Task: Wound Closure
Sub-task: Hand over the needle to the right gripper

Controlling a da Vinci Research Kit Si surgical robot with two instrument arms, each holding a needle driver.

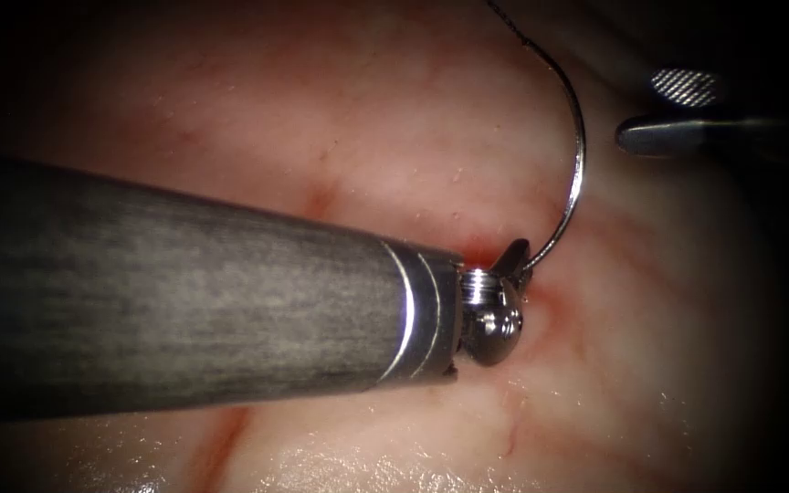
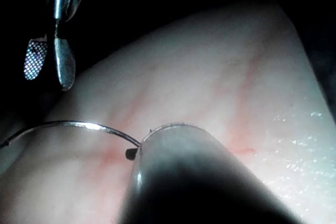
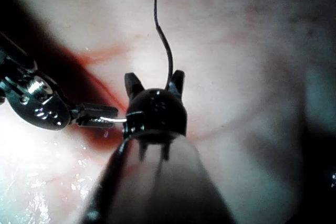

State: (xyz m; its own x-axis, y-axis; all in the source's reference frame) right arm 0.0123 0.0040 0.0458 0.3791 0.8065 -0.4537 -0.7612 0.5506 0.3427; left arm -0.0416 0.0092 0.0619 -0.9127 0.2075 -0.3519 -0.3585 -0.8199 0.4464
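My endoscope looks down close from the front; both wrist views look along my shafts, sharing the tissue (image 1: pixel 394 137).

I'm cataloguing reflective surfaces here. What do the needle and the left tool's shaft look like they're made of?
Needle: polished metal, probably steel, judging by its bright glint; the left tool grips it.
Shaft: matte dark grey, faintly streaked, possibly composite, uncertain.
The right tool holds nothing.

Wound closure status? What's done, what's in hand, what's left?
Done: no stitch visible on the tissue.
In hand: left tool grips the curved needle near one end, close to the tissue; its thread trails away. Right tool is open and holds nothing.
Left: the suturing itself, seemingly.
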